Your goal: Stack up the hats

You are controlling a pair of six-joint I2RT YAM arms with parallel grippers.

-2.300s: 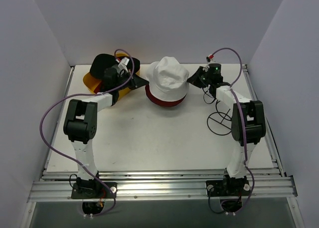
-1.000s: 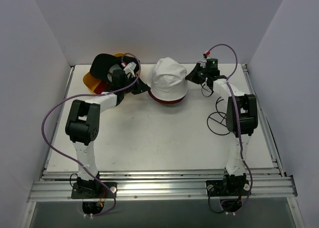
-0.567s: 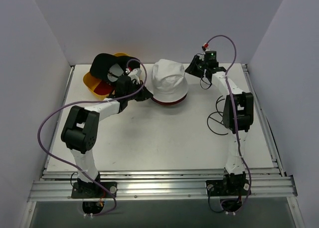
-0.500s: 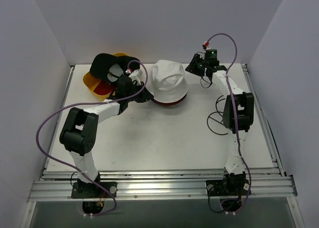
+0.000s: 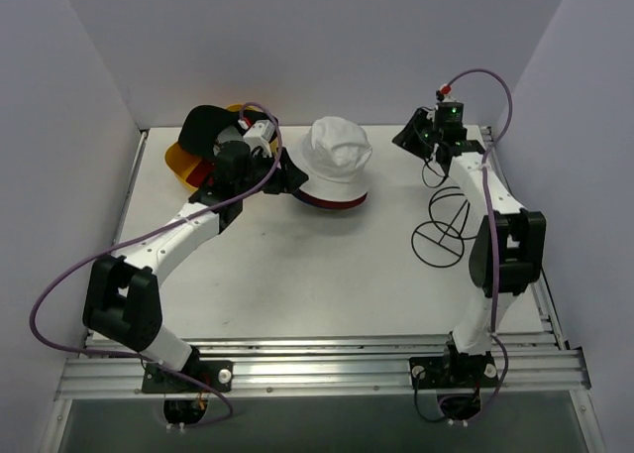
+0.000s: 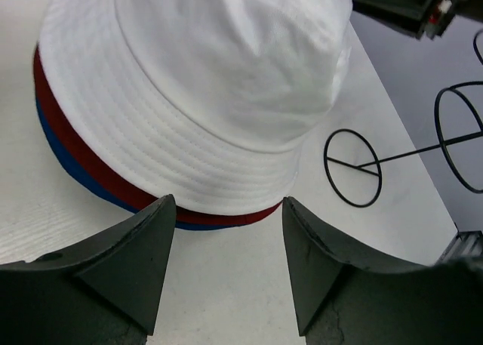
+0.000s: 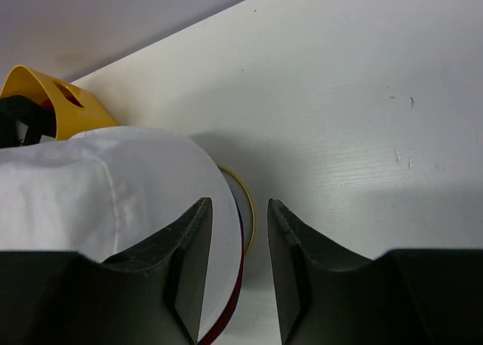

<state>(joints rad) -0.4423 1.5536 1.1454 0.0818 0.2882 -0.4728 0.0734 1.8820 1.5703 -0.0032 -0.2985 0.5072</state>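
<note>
From above: stack begun at the far centre of the tabletop, with the white bucket hat on top and the maroon hat showing only as a rim beneath it. Judged a little past halfway, with the black cap and the red cap left to add, both at far left with the yellow basket, in it or merely against it not clear from here. Left tool just left of the stack, close to the brim, touching or not hard to say in this view. Right tool well apart from the stack, off to its right near the far edge, with the wire frames standing nearer on the right side. Through the left wrist camera: left tool spread wide, holding nothing, just short of the brim. White bucket hat seated over the maroon hat, and that over the blue hat, the two lower ones seen only as thin bands. One wire frame beyond the stack to the right. Through the right wrist camera: right tool spread partway, gripping nothing, with the hat stack's edge and bare tabletop seen through the gap. White bucket hat filling the lower left of this view, apart from both fingers, a corner of the yellow basket visible behind it. Next move, by judgement, a reach to the far left for one of the two caps.
</note>
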